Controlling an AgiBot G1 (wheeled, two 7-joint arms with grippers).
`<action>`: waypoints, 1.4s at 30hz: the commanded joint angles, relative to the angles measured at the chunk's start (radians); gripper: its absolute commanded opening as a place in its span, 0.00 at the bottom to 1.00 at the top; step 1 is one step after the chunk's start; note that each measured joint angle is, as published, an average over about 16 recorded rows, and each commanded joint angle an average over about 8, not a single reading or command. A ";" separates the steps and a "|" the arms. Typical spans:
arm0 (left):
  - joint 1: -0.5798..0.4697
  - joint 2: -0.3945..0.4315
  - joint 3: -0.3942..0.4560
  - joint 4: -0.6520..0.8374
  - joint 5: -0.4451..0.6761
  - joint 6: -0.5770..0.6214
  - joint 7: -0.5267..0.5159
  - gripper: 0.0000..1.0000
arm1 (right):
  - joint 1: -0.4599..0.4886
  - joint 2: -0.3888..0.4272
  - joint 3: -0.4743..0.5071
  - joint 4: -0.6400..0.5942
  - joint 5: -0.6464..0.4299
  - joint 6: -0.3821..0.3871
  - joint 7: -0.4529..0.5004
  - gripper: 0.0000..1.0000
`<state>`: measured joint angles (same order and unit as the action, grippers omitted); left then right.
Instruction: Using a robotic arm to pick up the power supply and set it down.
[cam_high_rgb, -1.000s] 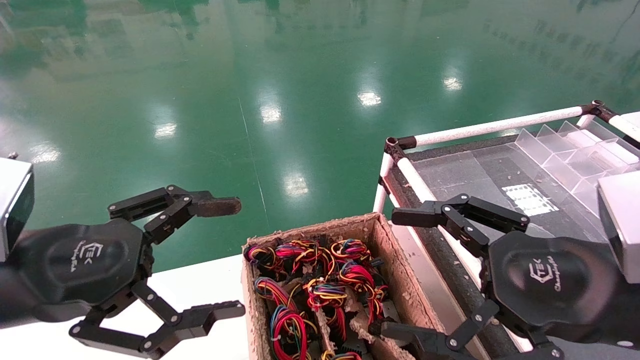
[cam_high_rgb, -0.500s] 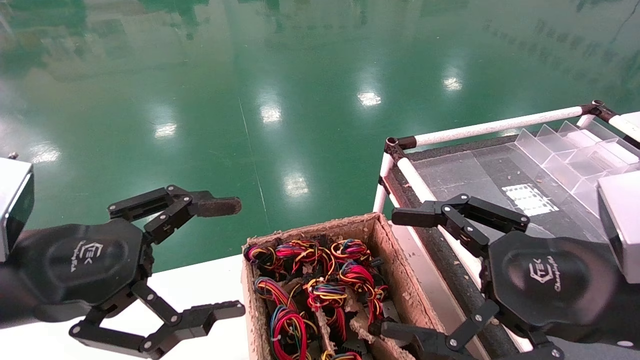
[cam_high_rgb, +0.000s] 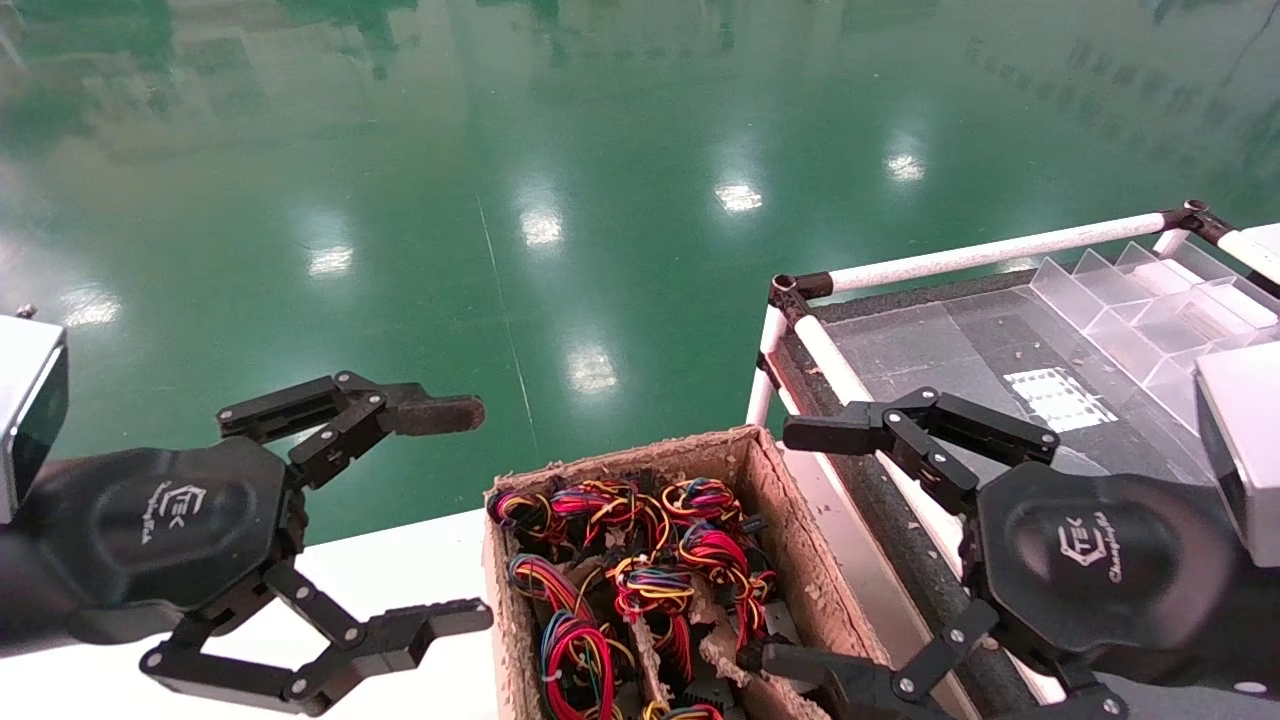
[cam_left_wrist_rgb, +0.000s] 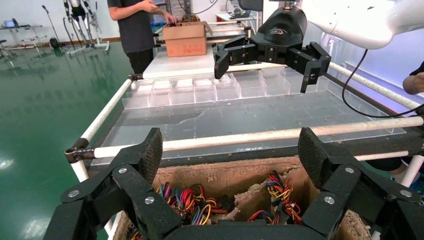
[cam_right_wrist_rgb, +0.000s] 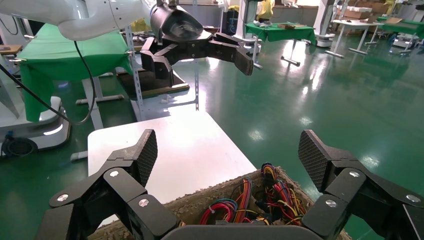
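Pre-grasp step: left gripper (cam_high_rgb: 470, 510) and right gripper (cam_high_rgb: 780, 545) hung spread wide and empty, flanking the cardboard box (cam_high_rgb: 770, 480). Power supply wire bundles (cam_high_rgb: 640, 560) lay inside it. Next move needs descent onto one.

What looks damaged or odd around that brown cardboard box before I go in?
The brown cardboard box has ragged, crumbling rims and torn inner dividers, with cardboard crumbs scattered on the dark tray to its right. Coloured wire bundles fill it; some grey metal is visible beneath them.
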<state>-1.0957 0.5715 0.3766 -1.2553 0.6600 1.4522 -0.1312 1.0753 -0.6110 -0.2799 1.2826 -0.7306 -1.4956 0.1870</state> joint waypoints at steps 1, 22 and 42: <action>0.000 0.000 0.000 0.000 0.000 0.000 0.000 0.00 | 0.000 0.000 0.000 0.000 0.000 0.000 0.000 1.00; 0.000 0.000 0.000 0.000 0.000 0.000 0.000 0.00 | 0.000 0.000 0.000 0.000 0.000 0.000 0.000 1.00; 0.000 0.000 0.000 0.000 0.000 0.000 0.000 0.49 | 0.000 0.000 0.000 0.000 0.000 0.000 0.000 1.00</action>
<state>-1.0957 0.5715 0.3766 -1.2553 0.6600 1.4522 -0.1312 1.0753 -0.6110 -0.2799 1.2826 -0.7306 -1.4956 0.1870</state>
